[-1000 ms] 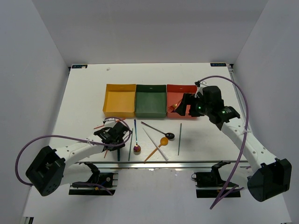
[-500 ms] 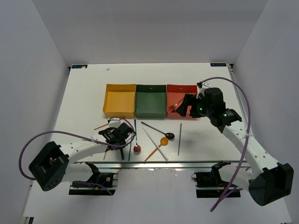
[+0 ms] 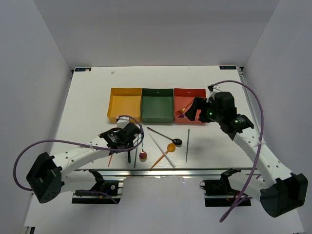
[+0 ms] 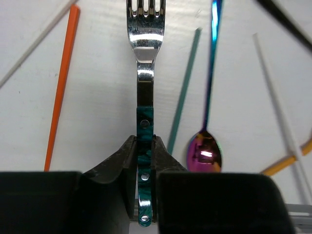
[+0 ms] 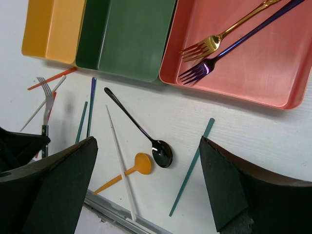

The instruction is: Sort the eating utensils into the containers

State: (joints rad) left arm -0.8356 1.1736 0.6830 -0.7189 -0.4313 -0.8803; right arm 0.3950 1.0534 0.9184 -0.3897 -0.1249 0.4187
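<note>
Rising left fingers around fork

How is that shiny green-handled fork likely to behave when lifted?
Probably stiff: the fork looks like polished metal and shows no bend. The left gripper pinches its glossy green handle around the middle, so the long head could pivot or slip. Being flat, it likely won't roll if dropped.
</note>
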